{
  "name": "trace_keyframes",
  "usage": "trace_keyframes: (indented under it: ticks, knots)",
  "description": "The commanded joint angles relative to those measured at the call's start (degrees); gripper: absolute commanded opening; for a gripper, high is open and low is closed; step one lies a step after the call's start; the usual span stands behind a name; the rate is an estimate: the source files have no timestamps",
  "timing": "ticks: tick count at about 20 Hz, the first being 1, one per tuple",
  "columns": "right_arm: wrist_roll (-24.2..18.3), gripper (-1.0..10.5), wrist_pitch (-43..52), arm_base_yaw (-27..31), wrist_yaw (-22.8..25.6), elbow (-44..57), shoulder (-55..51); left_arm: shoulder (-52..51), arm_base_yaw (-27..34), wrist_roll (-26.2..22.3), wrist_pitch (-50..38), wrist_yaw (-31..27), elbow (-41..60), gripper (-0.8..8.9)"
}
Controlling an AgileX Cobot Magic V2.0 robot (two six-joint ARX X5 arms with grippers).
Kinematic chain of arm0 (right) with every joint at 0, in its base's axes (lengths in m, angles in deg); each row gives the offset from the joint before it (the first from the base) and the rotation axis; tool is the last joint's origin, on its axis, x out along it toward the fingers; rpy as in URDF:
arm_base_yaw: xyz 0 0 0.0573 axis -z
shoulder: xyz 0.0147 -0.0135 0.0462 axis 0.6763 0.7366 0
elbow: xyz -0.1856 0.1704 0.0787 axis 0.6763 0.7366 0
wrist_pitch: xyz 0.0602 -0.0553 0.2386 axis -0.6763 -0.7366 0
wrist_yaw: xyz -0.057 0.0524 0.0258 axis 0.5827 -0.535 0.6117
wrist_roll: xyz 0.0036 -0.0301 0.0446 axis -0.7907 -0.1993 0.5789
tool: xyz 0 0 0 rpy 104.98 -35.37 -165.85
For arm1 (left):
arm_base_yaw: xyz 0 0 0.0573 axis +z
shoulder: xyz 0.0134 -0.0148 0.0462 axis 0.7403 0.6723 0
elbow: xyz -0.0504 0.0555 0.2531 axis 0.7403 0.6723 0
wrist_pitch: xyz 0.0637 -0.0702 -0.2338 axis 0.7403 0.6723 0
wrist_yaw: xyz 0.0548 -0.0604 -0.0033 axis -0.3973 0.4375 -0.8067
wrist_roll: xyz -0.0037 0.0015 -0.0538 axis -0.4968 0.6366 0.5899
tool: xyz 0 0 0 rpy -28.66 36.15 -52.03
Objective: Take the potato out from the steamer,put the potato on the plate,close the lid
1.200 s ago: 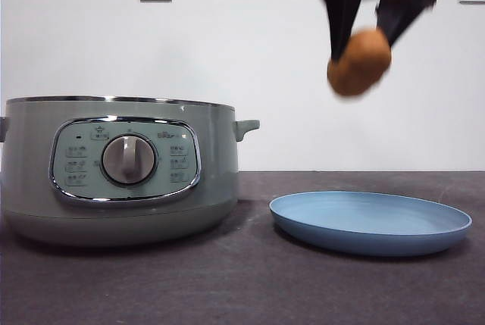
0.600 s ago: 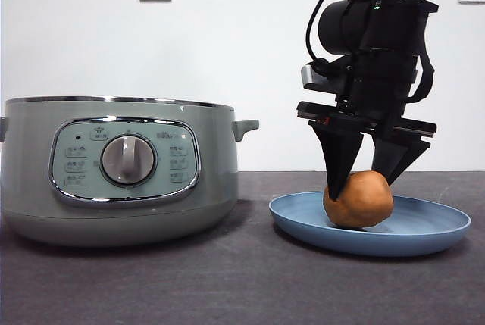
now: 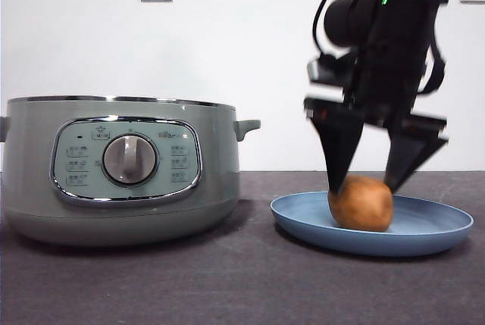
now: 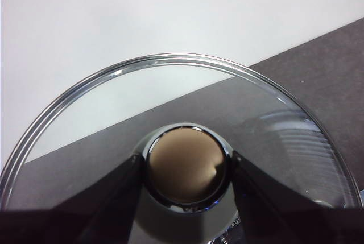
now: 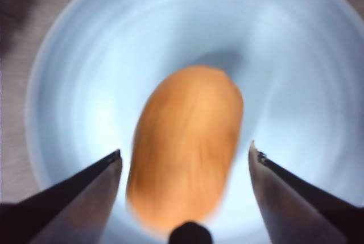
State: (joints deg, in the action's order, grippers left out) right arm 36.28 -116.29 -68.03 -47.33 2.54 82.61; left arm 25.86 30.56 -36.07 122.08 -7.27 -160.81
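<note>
While spread wide just above the plate [image 3: 303,223], right hand [image 3: 365,185] straddles the potato [image 3: 361,204] lying loose inside. Left hand [image 4: 185,167] pinching the lid [image 4: 102,113] knob. Steamer [image 3: 114,173] uncovered alongside on the desk [image 3: 227,287].

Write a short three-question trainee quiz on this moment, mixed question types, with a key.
1. True or false: the potato lies on the plate.
2. Multiple choice: the left gripper is shut on
A) the steamer's dial
B) the knob of the lid
C) the plate's rim
3. Fill in: the right gripper has its jaws ____ on either side of the potato, no longer pressing it.

Key:
1. True. It rests inside the plate, right of the steamer.
2. B. The jaws flank the knob, with the glass lid held away from the steamer, whose top stands uncovered.
3. Open. There is a gap between each jaw and the potato.
</note>
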Motion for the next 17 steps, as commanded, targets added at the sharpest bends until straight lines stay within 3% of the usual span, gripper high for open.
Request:
trace_keyframes:
  ticks: [1,9,14,17]
  knots:
    - [0.57,3.8,0.42,-0.04,-0.07,-0.09,-7.69,-0.44,0.04,-0.39,2.80,0.22,-0.42,-0.09]
    - [0.85,3.8,0.44,-0.02,0.46,-0.17,-33.14,-0.44,0.04,-0.94,3.21,7.37,4.48,-0.09]
    - [2.01,3.8,0.35,-0.02,4.90,-0.17,-41.44,-0.44,-0.13,-3.13,3.19,13.51,15.50,-0.09]
    - [2.01,3.7,-0.07,-0.02,4.94,-0.17,-43.06,-0.57,-0.92,-3.63,-0.63,17.77,23.08,-0.09]
